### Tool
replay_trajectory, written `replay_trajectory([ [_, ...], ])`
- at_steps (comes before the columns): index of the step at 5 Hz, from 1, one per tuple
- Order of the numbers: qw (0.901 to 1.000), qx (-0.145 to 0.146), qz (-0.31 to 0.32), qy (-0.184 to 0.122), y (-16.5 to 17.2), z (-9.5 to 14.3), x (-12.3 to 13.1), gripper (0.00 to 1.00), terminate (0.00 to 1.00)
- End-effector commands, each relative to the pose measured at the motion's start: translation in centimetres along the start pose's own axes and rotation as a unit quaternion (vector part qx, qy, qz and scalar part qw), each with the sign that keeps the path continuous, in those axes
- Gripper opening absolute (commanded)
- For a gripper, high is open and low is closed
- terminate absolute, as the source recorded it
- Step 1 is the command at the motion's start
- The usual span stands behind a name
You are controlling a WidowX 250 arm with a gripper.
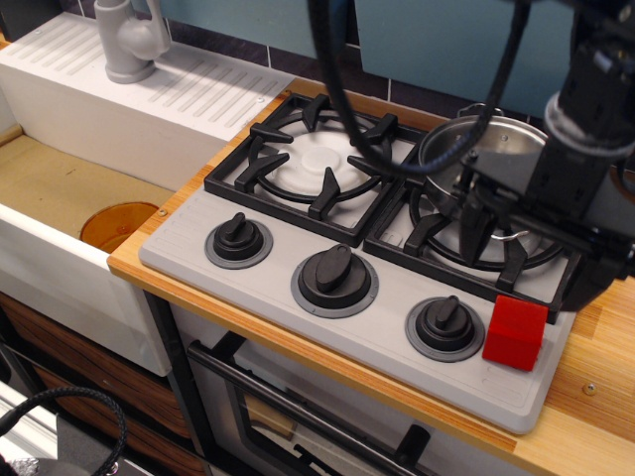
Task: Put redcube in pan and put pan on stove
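1. Your gripper (pixel 531 248) hangs at the right side of the frame, its two dark fingers spread wide apart with the pan's wire handle showing between them. One finger (pixel 474 223) points down over the right burner grate, in front of the pan; the other sits near the right edge of the frame, at the stove's right rim.
2. The pan (pixel 486 149) sits on the right burner grate (pixel 446 233), in the upper right of the frame. The arm's black body covers its right part, so you see only the left rim and some of the shiny inside. A thin wire handle shows between the fingers, low on the pan's near side.
3. The redcube (pixel 515 332) rests on the grey stove (pixel 377 337) at its lower right corner, just right of the rightmost knob (pixel 444 322) and below the gripper. It is not in the pan, and neither finger touches it.
4. The left burner grate (pixel 316 164) carries nothing, and a black cable (pixel 342 94) loops down across it from the top of the frame.
5. At the upper left you have the white sink (pixel 119 109) with its grey tap (pixel 129 40), and an orange disc (pixel 117 226) lies in the basin at the left.
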State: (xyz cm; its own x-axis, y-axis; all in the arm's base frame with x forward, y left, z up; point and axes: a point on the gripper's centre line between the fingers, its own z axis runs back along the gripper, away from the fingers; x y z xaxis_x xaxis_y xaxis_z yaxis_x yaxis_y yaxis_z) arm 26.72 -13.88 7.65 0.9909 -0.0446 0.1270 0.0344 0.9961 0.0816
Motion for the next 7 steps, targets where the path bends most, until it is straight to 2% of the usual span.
replay_trajectory([
  [1, 0.9996, -0.007, 0.002, -0.027, -0.6, -0.2, 0.0, 1.0, 0.0],
  [4, 0.9991, -0.011, 0.002, -0.042, -0.9, -1.8, -0.3, 1.0, 0.0],
  [7, 0.9981, -0.027, -0.003, -0.055, -0.7, -4.2, -0.2, 1.0, 0.0],
])
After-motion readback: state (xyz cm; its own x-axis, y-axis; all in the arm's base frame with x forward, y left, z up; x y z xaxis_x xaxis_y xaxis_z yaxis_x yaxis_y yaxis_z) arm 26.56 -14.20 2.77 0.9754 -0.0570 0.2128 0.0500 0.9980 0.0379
